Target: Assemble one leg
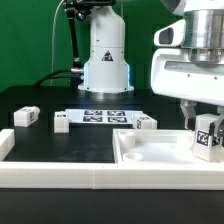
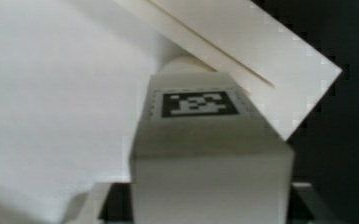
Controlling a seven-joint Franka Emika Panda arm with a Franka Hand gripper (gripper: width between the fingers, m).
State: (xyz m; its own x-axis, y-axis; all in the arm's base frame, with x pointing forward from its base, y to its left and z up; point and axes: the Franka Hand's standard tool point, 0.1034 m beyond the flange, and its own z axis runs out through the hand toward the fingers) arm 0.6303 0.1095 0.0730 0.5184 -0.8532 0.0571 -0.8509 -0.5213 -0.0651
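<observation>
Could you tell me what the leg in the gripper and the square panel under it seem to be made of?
The leg, held in the gripper, looks like matte white plastic with a printed black-and-white marker. The panel seems the same: smooth, opaque white, with a moulded raised rim. Plastic is a guess from looks.

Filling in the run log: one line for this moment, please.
gripper: shut on leg | leg: over square panel corner | spare legs: three on table

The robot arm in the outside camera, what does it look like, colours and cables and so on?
The arm is glossy white with rounded, bulky segments and silver joint bands. A blue glowing ring circles its base, and a black cable hangs beside it. The gripper has a boxy white body; its fingers are grey.
</observation>
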